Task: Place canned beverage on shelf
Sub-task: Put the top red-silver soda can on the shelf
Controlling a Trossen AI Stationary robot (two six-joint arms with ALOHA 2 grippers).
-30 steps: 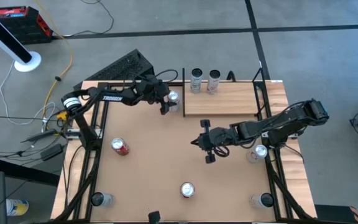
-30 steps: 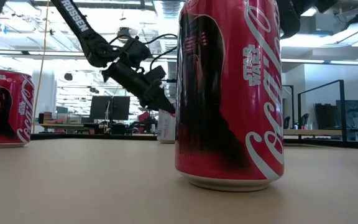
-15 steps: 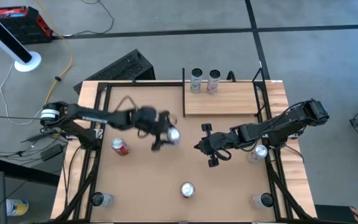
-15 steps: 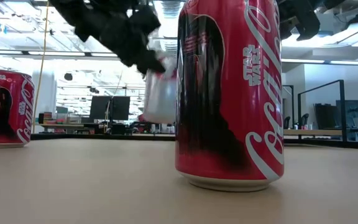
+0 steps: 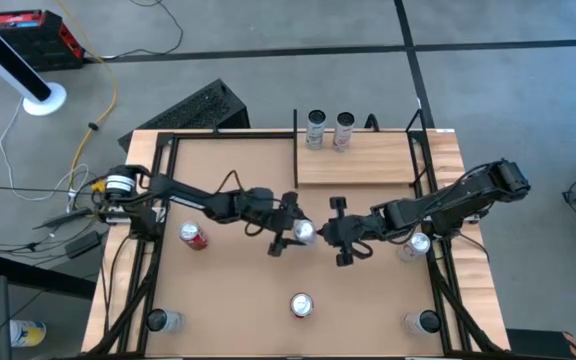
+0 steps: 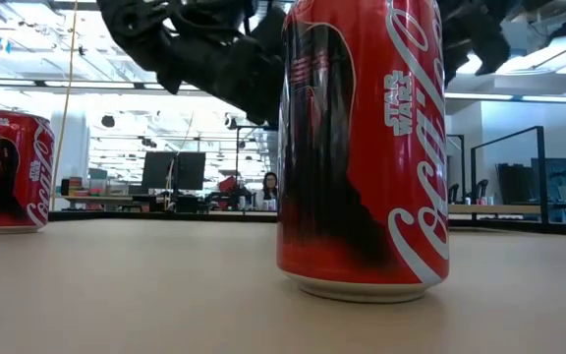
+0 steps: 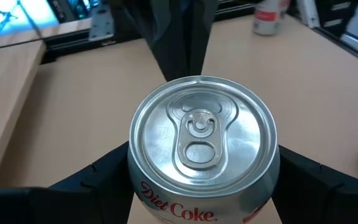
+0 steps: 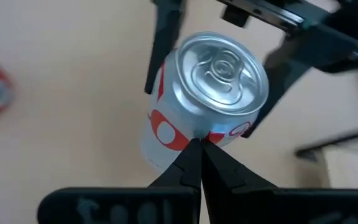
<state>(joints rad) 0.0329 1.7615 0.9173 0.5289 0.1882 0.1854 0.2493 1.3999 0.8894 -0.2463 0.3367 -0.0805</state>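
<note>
Carried toward the table's middle since half a second ago, the Diet Coke can (image 5: 303, 232) now hangs above the tabletop, clenched in the left gripper (image 5: 290, 235), well apart from the shelf (image 5: 368, 160). Just beside it, the right gripper (image 5: 334, 233) has its fingers pressed together, holding nothing. Two cans (image 5: 329, 129) stand at the shelf's far edge. Two red Coca-Cola cans are on the table: one at the left (image 5: 193, 236), one near the front (image 5: 301, 304). Three more silver cans stand at the front left (image 5: 159, 321), front right (image 5: 421, 322) and right (image 5: 415, 245).
</note>
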